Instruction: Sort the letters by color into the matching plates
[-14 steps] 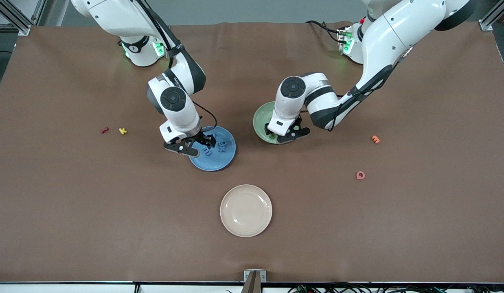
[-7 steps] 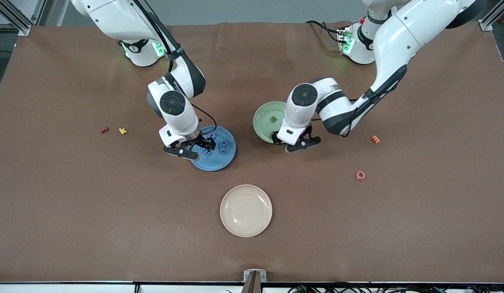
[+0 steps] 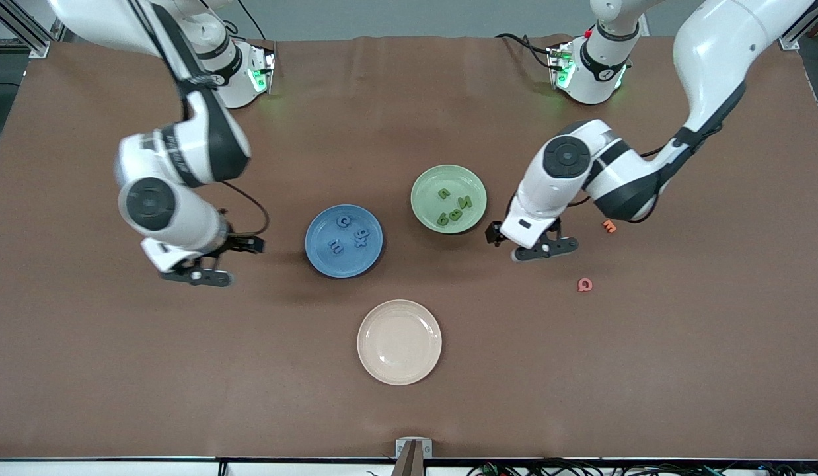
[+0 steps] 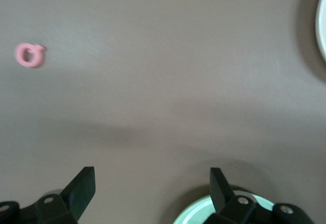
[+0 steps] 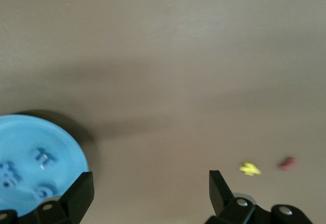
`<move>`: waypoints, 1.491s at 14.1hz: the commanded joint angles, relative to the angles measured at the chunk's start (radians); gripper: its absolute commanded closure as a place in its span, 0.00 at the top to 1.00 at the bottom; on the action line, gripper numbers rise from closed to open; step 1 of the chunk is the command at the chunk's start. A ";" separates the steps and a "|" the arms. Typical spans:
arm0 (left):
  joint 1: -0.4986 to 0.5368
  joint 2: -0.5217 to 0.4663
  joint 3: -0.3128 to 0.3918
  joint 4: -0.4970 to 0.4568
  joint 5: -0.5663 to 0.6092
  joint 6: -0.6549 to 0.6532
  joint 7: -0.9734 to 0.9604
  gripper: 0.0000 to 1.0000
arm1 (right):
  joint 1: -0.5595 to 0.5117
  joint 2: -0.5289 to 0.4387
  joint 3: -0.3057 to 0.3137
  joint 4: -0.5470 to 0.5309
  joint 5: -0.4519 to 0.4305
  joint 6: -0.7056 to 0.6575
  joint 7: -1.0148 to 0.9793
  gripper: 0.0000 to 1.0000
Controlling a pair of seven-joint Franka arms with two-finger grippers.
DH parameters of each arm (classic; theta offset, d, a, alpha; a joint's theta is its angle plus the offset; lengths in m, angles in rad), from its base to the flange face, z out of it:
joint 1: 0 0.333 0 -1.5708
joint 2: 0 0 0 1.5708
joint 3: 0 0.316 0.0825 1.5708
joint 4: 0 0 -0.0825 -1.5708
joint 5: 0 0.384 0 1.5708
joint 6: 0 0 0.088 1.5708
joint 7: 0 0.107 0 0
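In the blue plate (image 3: 343,240) lie four blue letters (image 3: 348,235); four green letters (image 3: 452,207) lie in the pale green plate (image 3: 448,199) beside it. Right gripper (image 3: 207,261) and left gripper (image 3: 536,242) hover over bare table, jaws spread wide, holding nothing. Sorting looks incomplete; judged risk: a low sweep could clip a plate rim and spill letters.
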State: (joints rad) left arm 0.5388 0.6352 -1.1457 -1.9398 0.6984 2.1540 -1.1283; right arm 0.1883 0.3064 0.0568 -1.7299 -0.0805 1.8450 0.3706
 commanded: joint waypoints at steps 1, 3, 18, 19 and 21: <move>0.021 -0.019 -0.013 0.044 -0.002 -0.039 0.025 0.99 | -0.093 -0.053 0.020 0.062 -0.015 -0.105 -0.143 1.00; 0.053 -0.017 -0.009 0.070 0.003 -0.069 0.066 0.99 | -0.179 -0.069 0.020 0.142 -0.015 -0.203 -0.258 1.00; -0.296 -0.054 0.656 0.321 -0.310 -0.100 0.729 0.99 | -0.274 -0.124 0.029 0.342 0.017 -0.404 -0.369 1.00; -0.351 -0.084 0.751 0.325 -0.404 -0.100 0.824 0.99 | -0.279 -0.131 0.028 0.343 0.034 -0.408 -0.380 1.00; -0.480 -0.147 0.965 0.312 -0.590 -0.102 1.005 0.99 | -0.291 -0.148 0.021 0.349 0.059 -0.462 -0.372 1.00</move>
State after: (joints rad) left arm 0.1661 0.5765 -0.3566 -1.6101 0.2509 2.0756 -0.2707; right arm -0.0868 0.1895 0.0820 -1.3859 -0.0546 1.4375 -0.0126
